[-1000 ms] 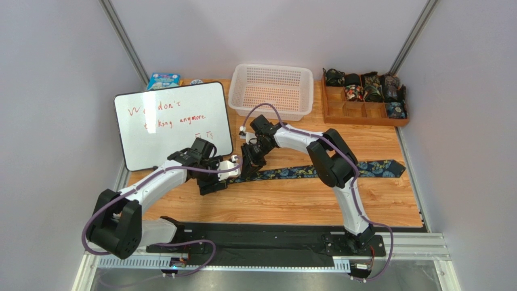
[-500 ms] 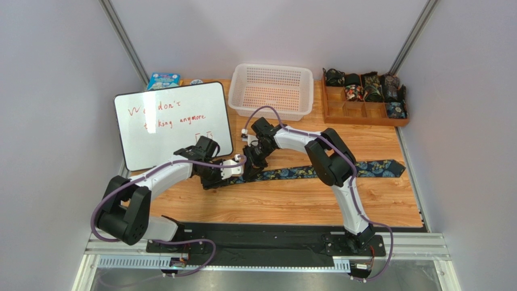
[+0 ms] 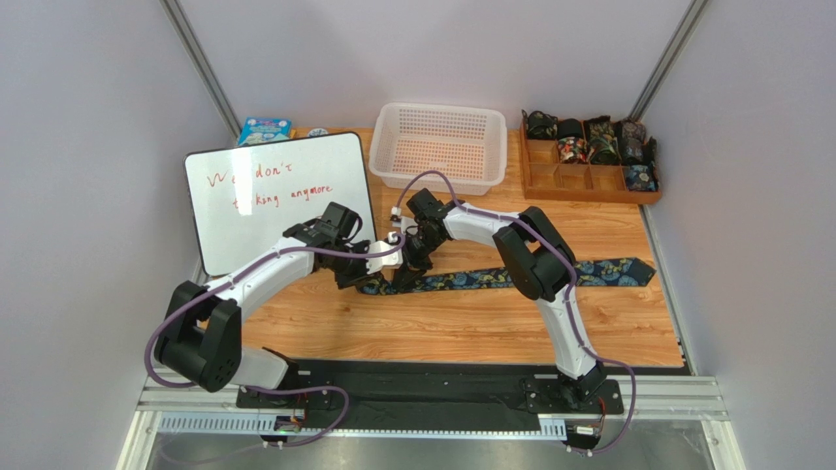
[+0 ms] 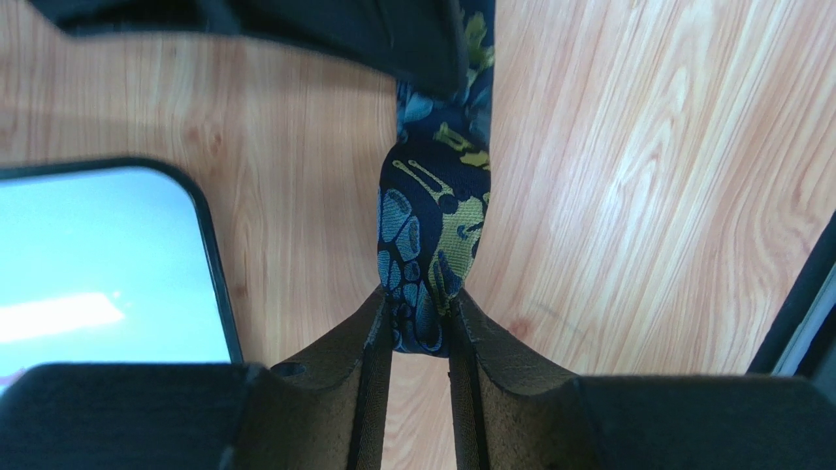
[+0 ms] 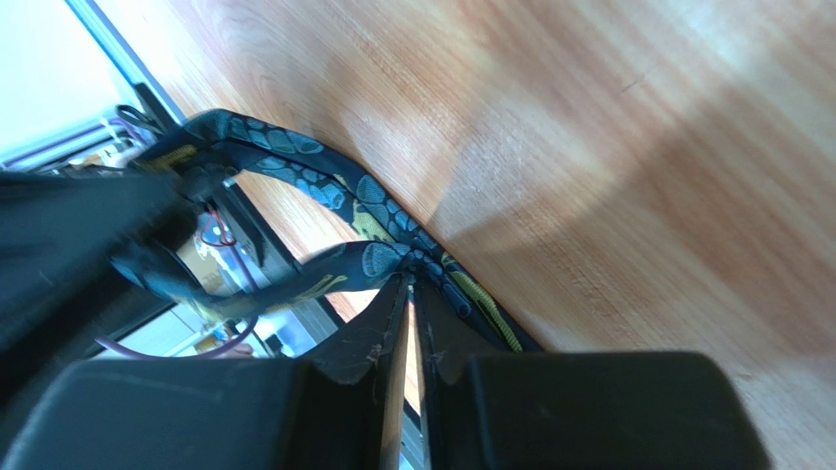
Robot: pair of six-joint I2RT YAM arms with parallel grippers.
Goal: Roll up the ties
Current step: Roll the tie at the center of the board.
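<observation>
**Fig. Tie-rolling, early stage.** At mid-counter (image 3: 471,328), the paisley tie (image 3: 599,271) is shown lying flat along most of its length, its wide pointed end toward the right edge. Its narrow end is pinched between the fingers of the left pincer (image 4: 417,318). Just beside it, a raised fold of the same fabric is clamped by the right pincer (image 5: 410,294). No coil is formed yet, so this roll is judged barely begun. Farther back, a whiteboard (image 3: 280,201) and a white basket (image 3: 437,180) are seen. In the far wooden organiser (image 3: 579,196), several rolled ties (image 3: 600,142) are already stored, with front compartments unfilled.
</observation>
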